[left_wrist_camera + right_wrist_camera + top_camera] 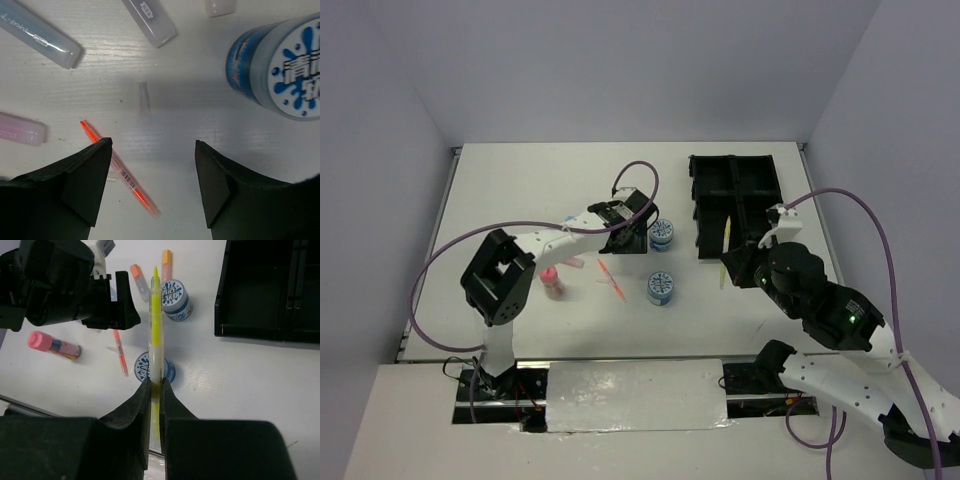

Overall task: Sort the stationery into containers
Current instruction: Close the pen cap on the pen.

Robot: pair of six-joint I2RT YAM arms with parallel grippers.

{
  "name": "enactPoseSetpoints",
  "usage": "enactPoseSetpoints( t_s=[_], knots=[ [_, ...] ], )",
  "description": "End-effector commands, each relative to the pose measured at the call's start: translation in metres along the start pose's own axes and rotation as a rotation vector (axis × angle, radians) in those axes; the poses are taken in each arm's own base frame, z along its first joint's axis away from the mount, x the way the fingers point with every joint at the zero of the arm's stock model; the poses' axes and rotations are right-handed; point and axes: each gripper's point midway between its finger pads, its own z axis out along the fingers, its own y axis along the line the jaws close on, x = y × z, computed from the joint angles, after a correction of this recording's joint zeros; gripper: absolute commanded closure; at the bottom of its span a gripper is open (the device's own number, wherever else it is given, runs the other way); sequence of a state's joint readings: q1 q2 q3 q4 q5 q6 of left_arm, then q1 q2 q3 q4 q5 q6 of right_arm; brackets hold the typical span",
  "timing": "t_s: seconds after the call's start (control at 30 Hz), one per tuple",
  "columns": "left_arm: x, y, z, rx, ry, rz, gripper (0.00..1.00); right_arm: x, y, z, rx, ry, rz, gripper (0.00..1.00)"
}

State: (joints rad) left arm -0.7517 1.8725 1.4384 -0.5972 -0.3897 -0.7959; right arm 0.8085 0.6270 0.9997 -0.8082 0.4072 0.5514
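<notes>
Stationery lay scattered over the left and middle of the white table (520,190), while the black tray (694,200) sat at the far right with its compartments running away from the arms.

The right gripper (155,385) was clamped on the yellow pen (155,330). Its two fingers pressed against the lower barrel from either side, and most of the pen stuck out beyond them towards the far side of the table. From above, that pen hung over the table at the tray's near left corner, lifted off the surface.

The left gripper (153,145) was spread wide and grasped nothing, with bare table between its fingertips (107,142). It hovered low, pointing down just left of the far tub (661,234). The left wrist view showed the same tub beyond the right-hand finger, apart from it.

The orange pen (115,165) lay flat and slanted, passing under the tip of the other finger; whether they touched I could not tell. A small clear cap (144,96) lay ahead of the gap. A blue stick (40,32) and a pale purple stick (20,127) lay further off.

The near tub (660,288) stood upright just right of the orange pen. The pink bottle (552,283) stood upright well to the left, near the left arm's elbow.
</notes>
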Motion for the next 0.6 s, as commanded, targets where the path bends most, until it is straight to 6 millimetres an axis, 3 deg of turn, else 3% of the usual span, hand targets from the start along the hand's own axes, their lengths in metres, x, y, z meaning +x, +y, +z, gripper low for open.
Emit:
enactPoseSetpoints(
  t_s=[0.0, 0.23, 0.53, 0.57],
  knots=[
    [-0.008, -0.009, 0.009, -0.006, -0.029, -0.045, 0.21, 0.003, -0.001, 0.003, 0.001, 0.005, -0.024, 1.0],
    [0.002, -0.009, 0.036, -0.051, 0.0, -0.02, 0.23, 0.014, 0.002, 0.012, -0.017, 0.026, -0.041, 1.0],
    [0.005, 0.006, 0.05, -0.064, 0.009, -0.059, 0.27, 0.019, 0.003, 0.017, -0.019, 0.04, -0.048, 1.0],
    [0.006, 0.006, 0.051, -0.056, 0.016, -0.058, 0.31, 0.02, 0.003, 0.018, -0.018, 0.044, -0.051, 1.0]
  ],
)
